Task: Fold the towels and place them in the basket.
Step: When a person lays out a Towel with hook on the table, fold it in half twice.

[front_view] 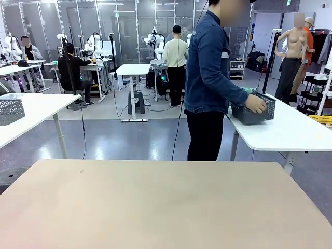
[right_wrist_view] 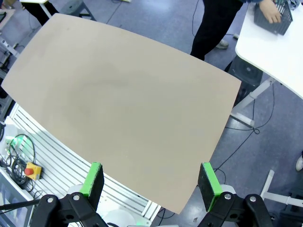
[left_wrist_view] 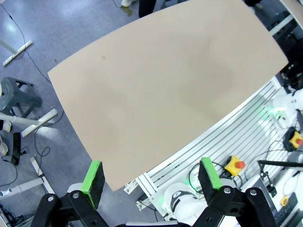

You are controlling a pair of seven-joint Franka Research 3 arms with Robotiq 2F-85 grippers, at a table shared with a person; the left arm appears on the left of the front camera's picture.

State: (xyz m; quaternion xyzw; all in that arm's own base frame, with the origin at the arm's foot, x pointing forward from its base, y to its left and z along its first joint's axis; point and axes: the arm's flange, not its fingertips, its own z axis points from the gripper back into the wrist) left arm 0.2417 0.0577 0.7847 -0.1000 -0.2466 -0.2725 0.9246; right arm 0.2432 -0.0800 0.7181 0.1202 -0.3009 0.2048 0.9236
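A person (front_view: 210,78) stands at the far side of the tan table (front_view: 155,207), turned toward a white side table. One of the person's hands is on the dark wire basket (front_view: 245,116) that sits there. Greenish cloth (front_view: 251,92) shows above its rim, too small to tell as a towel. In the right wrist view the basket (right_wrist_view: 284,22) lies at the top right under the person's hand. My left gripper (left_wrist_view: 151,176) is open, high above the tan table's (left_wrist_view: 165,94) near edge, with nothing between its fingers. The right gripper (right_wrist_view: 150,178) is likewise open and holds nothing above the table (right_wrist_view: 128,104).
The white side table (front_view: 290,132) stands beyond the tan table's far right corner. Another grey basket (front_view: 10,110) sits on a white table at the far left. Below the grippers are the robot's mounting frame and a red stop button (left_wrist_view: 235,165).
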